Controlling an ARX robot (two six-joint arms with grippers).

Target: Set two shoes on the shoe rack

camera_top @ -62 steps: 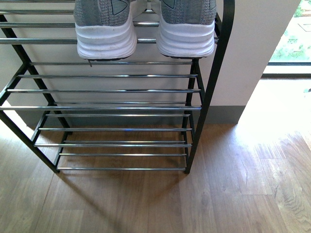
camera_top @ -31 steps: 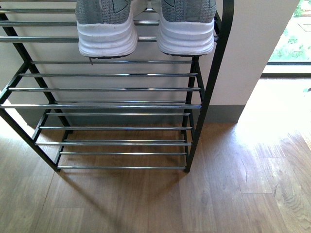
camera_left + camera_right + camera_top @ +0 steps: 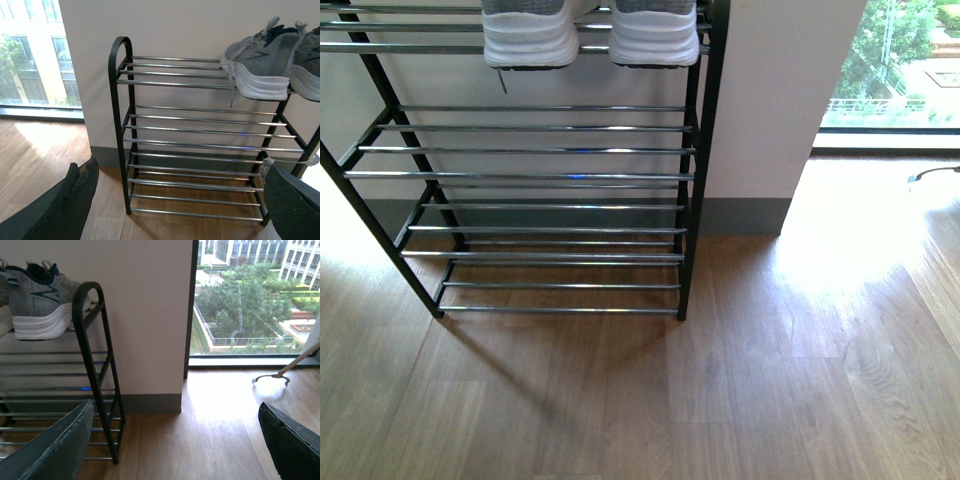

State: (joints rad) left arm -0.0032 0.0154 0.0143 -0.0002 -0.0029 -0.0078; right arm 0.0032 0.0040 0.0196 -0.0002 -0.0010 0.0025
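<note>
- The left gripper (image 3: 179,167) and right gripper (image 3: 175,407) are hanging with jaws spread wide, holding nothing.
- The grey sneakers (image 3: 530,38) are sitting side by side on an upper tier of the shoe rack (image 3: 540,176), heels facing outward.
- They are probably handling light, with the knit uppers yielding, so the firm heel is looking like the surest hold.
- No sandals are showing.

No readable text, brand or number anywhere except on the grey sneakers. The grey sneakers (image 3: 35,295) show a dark-outlined "N" on the side, no other legible lettering. The shoe rack (image 3: 540,176) carries no readable label.
</note>
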